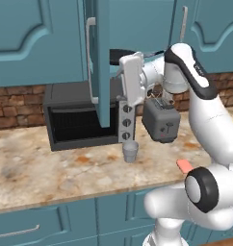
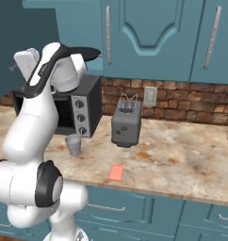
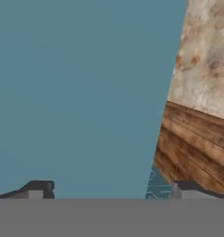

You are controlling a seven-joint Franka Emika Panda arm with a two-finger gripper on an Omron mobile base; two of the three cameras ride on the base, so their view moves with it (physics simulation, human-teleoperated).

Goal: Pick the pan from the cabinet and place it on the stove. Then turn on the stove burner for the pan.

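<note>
Behind the open cabinet (image 1: 100,62) door, our empty, wide-open gripper (image 3: 109,187) faces teal panel; the pan (image 2: 83,52) sits alongside.

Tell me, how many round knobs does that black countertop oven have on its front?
3, stacked in a column on the grey panel at the right side of the black toaster oven: top knob, middle knob, bottom knob. None seem hidden.

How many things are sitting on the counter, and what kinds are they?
Toaster oven: 1
Toaster: 1
Cup: 1
Small orange-pink block: 1
Total: 4
</note>
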